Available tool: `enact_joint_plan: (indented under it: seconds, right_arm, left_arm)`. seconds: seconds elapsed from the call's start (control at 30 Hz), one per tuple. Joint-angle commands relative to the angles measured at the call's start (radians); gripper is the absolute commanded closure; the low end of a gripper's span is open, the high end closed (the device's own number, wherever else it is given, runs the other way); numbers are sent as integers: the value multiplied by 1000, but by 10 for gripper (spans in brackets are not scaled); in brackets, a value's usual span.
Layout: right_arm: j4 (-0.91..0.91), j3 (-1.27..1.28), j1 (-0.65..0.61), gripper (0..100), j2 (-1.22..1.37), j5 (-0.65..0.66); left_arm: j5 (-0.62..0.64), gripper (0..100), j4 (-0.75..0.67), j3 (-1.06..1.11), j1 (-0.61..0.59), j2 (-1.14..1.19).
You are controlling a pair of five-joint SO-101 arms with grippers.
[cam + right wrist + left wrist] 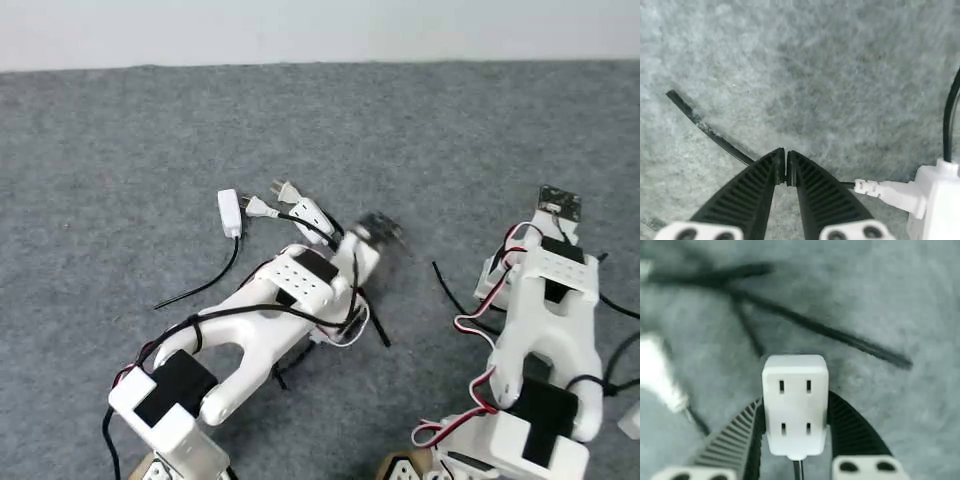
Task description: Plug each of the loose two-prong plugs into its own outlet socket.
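Left gripper pinches 1 outlet block near 2 loose plugs; right gripper pressed together over cord.

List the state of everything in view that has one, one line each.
Outlet block: held, both sockets empty.
Left gripper: shut on the outlet block.
Plug with bare prongs: loose on the carpet.
Second plug: beside a white block; plugged or not, unclear.
Right gripper: shut, holding nothing.
White plug: seems seated in another block.
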Motion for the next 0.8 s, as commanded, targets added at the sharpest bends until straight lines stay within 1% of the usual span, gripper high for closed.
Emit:
enact_joint_plan:
  seconds: [0.0, 0.13, 0.2, 0.27, 0.37, 0.4, 0.47, 0.53, 0.77]
  right_arm:
    - [-19, 0, -19, 990, -35, 11]
    - [-19, 2, -25, 990, -35, 12]
    - [-19, 3, -30, 990, -35, 12]
    - [-19, 3, -31, 990, -35, 14]
    - [-12, 5, -54, 990, -35, 55]
    - [-12, 9, -59, 990, -35, 63]
    - [-16, 21, -62, 990, -36, 69]
    - [-16, 21, -62, 990, -36, 69]
    - [-16, 21, -62, 990, -36, 69]
  left_arm:
    - [281, 977, 91, -77, -34, -15]
    - [362, 977, 91, -68, -87, -6]
    - [370, 978, 61, -44, -120, -9]
    - [354, 979, 43, -21, -123, -15]
    - [295, 979, 31, 18, -75, -15]
    - [282, 978, 6, 38, -66, -15]
    - [273, 974, -26, 64, -64, -17]
    - [273, 972, -25, 59, -74, -17]
    - [275, 874, 0, 59, -78, -17]
